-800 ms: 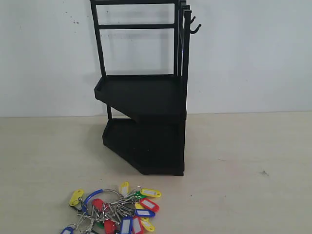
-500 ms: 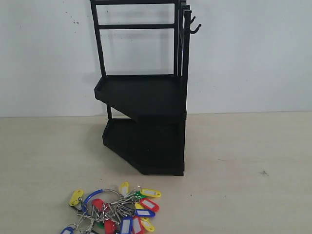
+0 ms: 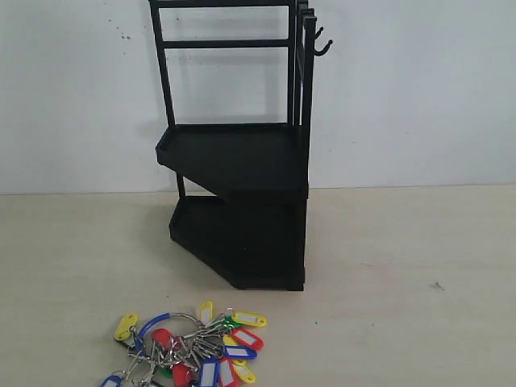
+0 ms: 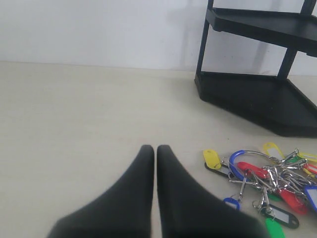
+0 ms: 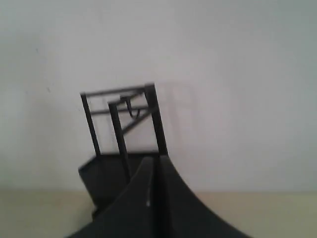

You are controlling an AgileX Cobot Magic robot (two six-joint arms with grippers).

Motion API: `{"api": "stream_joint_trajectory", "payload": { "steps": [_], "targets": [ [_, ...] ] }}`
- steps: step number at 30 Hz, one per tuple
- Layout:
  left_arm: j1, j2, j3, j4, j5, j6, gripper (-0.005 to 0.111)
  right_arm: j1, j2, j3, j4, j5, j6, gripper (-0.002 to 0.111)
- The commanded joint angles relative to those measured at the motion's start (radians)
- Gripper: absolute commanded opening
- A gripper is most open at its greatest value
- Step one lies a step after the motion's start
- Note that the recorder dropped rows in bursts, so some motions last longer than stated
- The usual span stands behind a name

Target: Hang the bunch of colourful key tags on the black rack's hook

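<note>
Task is being judged as not yet begun. Black rack (image 3: 234, 161) is standing upright on the table (image 3: 403, 282), with nothing hanging from it. Colourful key tag bunch (image 3: 189, 348) is lying flat in front of the rack, apart from it, ungripped. Left gripper (image 4: 154, 148) is being held clenched and empty, near the bunch. Right gripper (image 5: 154, 161) is likewise clenched and empty, facing the rack. Hook (image 3: 322, 47) is sitting bare at the upright's top. Pick, lift and hang are all outstanding.

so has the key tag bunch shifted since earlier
No, the key tag bunch lies at the same spot, in front of the black rack.
</note>
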Motion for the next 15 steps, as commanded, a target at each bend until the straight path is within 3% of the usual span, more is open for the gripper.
{"api": "stream_joint_trajectory", "payload": {
  "steps": [1, 4, 8, 13, 15],
  "targets": [
    [0.002, -0.002, 0.003, 0.005, -0.003, 0.003, 0.004, -0.002, 0.167, -0.138, 0.099, 0.391, -0.102, 0.0],
    [0.002, -0.002, 0.003, 0.005, -0.003, 0.003, 0.004, -0.002, 0.295, -0.176, 0.328, 0.523, -0.286, 0.0],
    [0.002, -0.002, 0.003, 0.005, -0.003, 0.003, 0.004, -0.002, 0.425, -0.18, 0.617, 0.53, -0.443, 0.0],
    [0.002, -0.002, 0.003, 0.005, -0.003, 0.003, 0.004, -0.002, 0.54, -0.183, 0.737, 0.443, -0.509, 0.0],
    [0.002, -0.002, 0.003, 0.005, -0.003, 0.003, 0.004, 0.0, 0.597, -0.196, 0.813, 0.497, -0.685, 0.0]
  ]
}}
